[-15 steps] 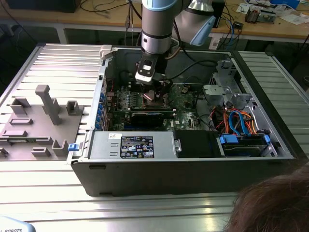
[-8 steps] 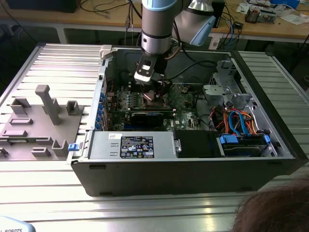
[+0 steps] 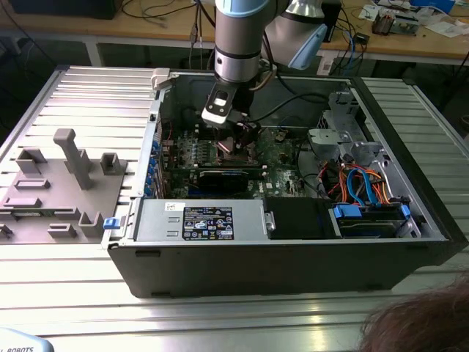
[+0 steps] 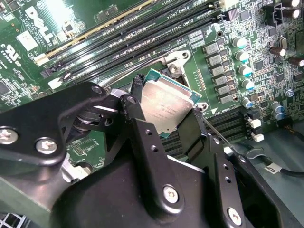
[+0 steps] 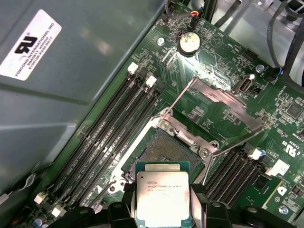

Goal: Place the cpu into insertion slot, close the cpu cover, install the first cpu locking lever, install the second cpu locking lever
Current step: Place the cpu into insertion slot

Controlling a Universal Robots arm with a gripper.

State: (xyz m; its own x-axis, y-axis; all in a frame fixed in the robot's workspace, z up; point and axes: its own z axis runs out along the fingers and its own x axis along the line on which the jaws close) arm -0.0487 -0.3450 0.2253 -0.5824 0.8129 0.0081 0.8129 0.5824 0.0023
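First wrist view gives the count: one small square cpu (image 5: 163,197) with a silver-grey metal top and thin green edge, one square insertion slot (image 5: 164,148) with a dark pin field and silvery rim, one thin silvery cpu cover (image 5: 223,99) shaped as a frame, two thin wire levers (image 5: 178,97), and two banks of long black memory slots (image 5: 109,137) flanking the slot.

From the exterior view, one dark open computer case (image 3: 293,264) lies on a ridged aluminium table (image 3: 220,315). It holds a green motherboard (image 3: 282,158), a grey labelled power supply box (image 3: 205,220) and a bundle of blue and orange cables (image 3: 363,183).

The arm's black gripper (image 4: 166,111) reaches into the case, its fingers (image 4: 142,123) pinching the cpu by two opposite edges. The chip's metal top faces up, with fine print on it. It sits over one edge of the slot, whose pin field lies uncovered beyond it; whether they touch I cannot tell. The cover stands swung up at the slot's far side.
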